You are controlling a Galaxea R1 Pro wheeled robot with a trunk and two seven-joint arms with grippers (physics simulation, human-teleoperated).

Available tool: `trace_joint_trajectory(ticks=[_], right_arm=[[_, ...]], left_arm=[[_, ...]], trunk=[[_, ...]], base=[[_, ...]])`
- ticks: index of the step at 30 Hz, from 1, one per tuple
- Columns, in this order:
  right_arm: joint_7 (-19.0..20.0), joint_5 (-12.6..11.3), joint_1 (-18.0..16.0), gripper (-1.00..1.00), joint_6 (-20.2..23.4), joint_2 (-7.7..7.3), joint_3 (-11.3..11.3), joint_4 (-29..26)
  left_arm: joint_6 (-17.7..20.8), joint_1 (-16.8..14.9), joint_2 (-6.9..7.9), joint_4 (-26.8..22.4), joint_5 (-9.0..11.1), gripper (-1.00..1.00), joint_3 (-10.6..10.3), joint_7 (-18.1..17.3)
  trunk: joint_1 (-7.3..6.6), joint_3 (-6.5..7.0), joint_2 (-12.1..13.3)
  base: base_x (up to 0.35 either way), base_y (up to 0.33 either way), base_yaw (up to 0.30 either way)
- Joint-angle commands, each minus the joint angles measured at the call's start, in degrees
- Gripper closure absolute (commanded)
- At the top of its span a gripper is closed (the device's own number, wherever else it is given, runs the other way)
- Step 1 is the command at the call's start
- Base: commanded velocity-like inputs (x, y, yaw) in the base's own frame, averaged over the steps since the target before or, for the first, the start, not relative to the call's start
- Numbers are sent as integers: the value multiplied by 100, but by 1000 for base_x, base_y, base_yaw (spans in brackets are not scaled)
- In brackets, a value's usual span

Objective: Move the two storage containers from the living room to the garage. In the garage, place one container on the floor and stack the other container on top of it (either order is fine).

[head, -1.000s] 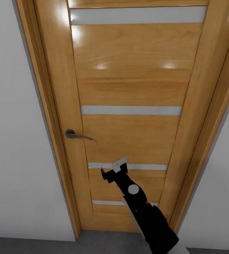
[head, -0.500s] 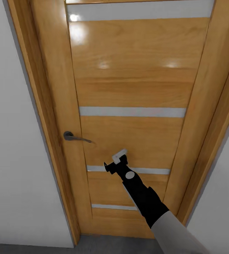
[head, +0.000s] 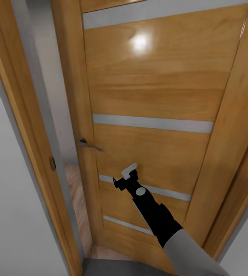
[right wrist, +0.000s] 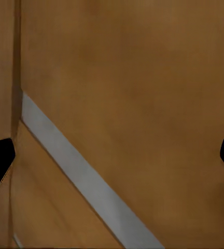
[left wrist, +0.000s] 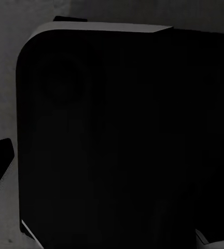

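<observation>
Door (head: 154, 92) ajar, gap at 9 o'clock | right gripper (head: 124, 179) spread wide, empty, against panel | advice: push steadily, low.

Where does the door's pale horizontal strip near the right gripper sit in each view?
Head view: the strip crosses the door just beyond the right gripper.
Right wrist view: the strip runs diagonally between the fingertips.
Left wrist view: not in it; a dark housing.
Shared landmark: the strip.
</observation>
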Motion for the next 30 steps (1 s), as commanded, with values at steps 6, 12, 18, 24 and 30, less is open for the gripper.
trace_joint_trajectory(ticks=[6, 12, 18, 24, 30], right_arm=[[-20, 363, -10, -100, -94, 0, -4, 255], [-177, 457, -466, -100, -299, 0, -31, 1013], [-795, 467, -964, -100, -423, 0, -37, 1827], [-1194, 467, -1627, -100, -435, 0, -139, 2715], [-1382, 456, -2065, -100, -418, -83, -697, 3082]], left_arm=[[-13, 0, -1, -4, 52, -100, 1, -2], [-13, 2, -1, -3, 52, -100, 1, -2], [-13, 0, -1, -2, 52, -100, 1, -2], [-15, 0, -1, -2, 52, -100, 5, -2], [-21, 1, 5, -4, 52, -100, 9, -2]], trunk=[[4, -6, -1], [4, -6, -1], [4, -6, -1], [4, -6, -1], [4, -6, -1]], base=[[321, -2, 0], [321, -63, 0], [312, -105, 0], [281, -113, 0], [65, -28, 0]])
